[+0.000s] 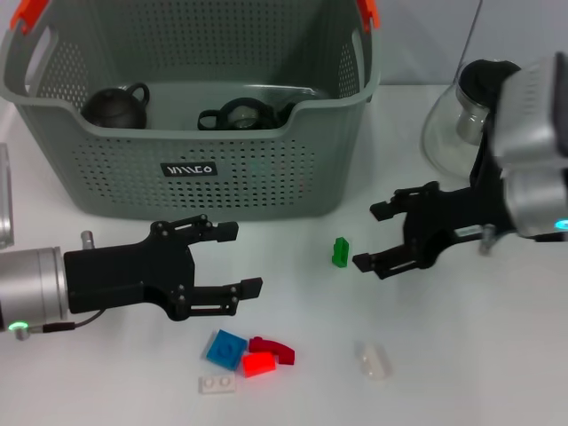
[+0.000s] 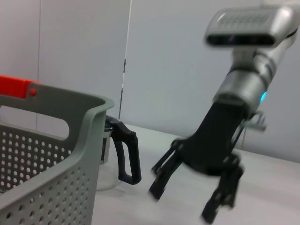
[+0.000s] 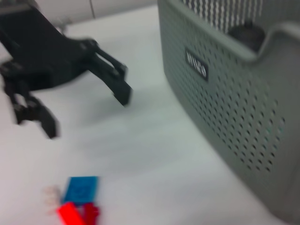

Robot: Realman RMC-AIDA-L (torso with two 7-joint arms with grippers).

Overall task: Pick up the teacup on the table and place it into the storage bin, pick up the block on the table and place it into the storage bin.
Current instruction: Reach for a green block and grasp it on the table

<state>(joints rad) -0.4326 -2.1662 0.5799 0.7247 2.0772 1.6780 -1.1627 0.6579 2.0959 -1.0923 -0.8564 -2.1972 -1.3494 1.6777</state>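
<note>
The right gripper (image 1: 371, 236), jaws apart, sits just beside the upright green block (image 1: 340, 252) on the table (image 1: 479, 355); a jaw tip could tip it. A dark teapot and another dark object already lie in the storage bin (image 1: 257, 169). The left gripper (image 1: 238, 259) hovers open near the blue block (image 1: 226, 348)

L gripper (image 3: 84, 112) open nr storage bin (image 3: 225, 112); blue block (image 3: 82, 189) on table (image 3: 154, 154)

The large grey-green perforated plastic storage bin (image 1: 191, 169) looks matt, its orange-red handle clips (image 1: 29, 13) glossy; the small translucent green plastic block (image 1: 340, 252) shines on the smooth white tabletop (image 1: 461, 355), beside matt black gripper linkages
</note>
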